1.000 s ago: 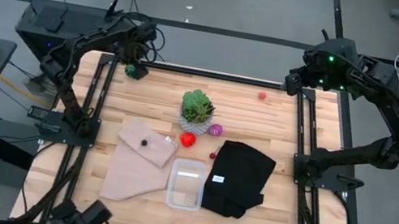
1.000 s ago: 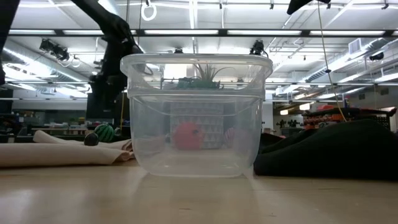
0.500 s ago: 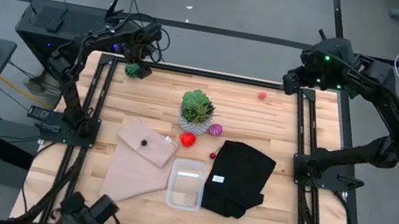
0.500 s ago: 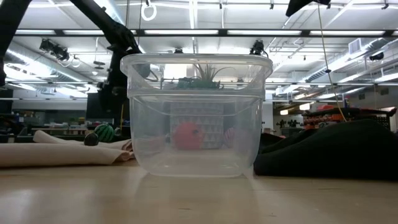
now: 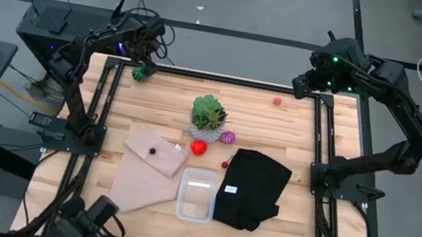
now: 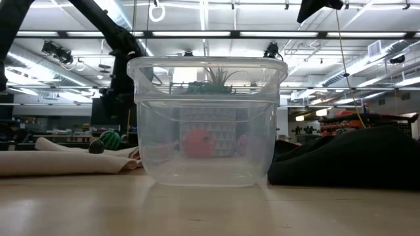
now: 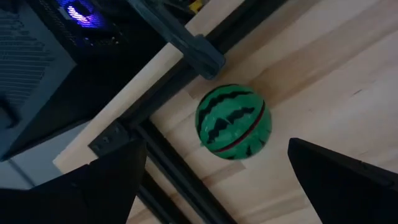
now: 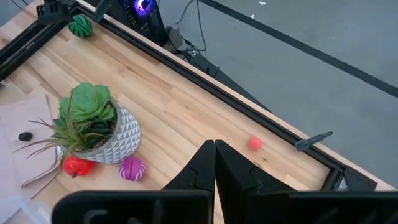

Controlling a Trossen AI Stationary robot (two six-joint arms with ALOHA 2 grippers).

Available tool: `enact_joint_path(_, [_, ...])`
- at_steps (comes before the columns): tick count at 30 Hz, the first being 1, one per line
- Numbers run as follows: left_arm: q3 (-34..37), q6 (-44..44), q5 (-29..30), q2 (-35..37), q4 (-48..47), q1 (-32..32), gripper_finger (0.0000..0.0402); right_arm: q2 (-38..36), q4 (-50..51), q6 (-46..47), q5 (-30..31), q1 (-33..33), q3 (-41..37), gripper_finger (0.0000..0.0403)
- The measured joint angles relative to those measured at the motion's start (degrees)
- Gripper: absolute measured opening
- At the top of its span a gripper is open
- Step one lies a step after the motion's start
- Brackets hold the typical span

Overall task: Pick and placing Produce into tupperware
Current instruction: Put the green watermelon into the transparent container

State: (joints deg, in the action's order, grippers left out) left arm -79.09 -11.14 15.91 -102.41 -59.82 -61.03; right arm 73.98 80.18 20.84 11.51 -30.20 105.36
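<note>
Two dark fingers [image 7: 93, 186] of the left gripper [image 5: 142, 56] stand spread wide, holding nothing, above the far-left table corner. Between them in the left wrist view lies the green striped ball [image 7: 234, 122], on the wood just beside the black frame rail [image 7: 186, 43].

Handling, judged: small, round, smooth, probably light and rigid. Likely to roll or squirt out of an off-centre pinch. Take it across its widest middle, fingers either side; the rail next to it crowds one finger.

Right gripper [image 8: 214, 155]: fingers pressed together, empty, raised over the far-right table edge, waiting.

Tupperware [image 5: 197, 195]: near the front edge, between the tan cloth [image 5: 145, 172] and the black cloth [image 5: 255, 187], open top, apparently empty. The red piece [image 5: 199, 147] and magenta ball [image 5: 228, 137] lie beside the potted plant [image 5: 208, 115], outside it.
</note>
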Motion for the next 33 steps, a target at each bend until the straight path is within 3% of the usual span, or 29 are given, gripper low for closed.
enact_joint_path(4, [0.0, 0.0, -3.2, 0.0, 0.0, -1.4, 0.0399, 0.5, 0.0, 0.0, 0.0, 0.0, 0.0, 0.0014])
enact_joint_path(17, [0.0, 1.9, -4.9, -8.1, -1.6, -1.4, 0.0398, 0.6, 0.0, 0.7, -0.4, 0.0, 0.0, 0.0014])
enact_joint_path(33, [0.0, -1.1, -5.3, -8.7, 0.1, -1.3, 0.0398, 0.6, 0.0, 0.7, -1.1, 0.0, 0.0, 0.0014])
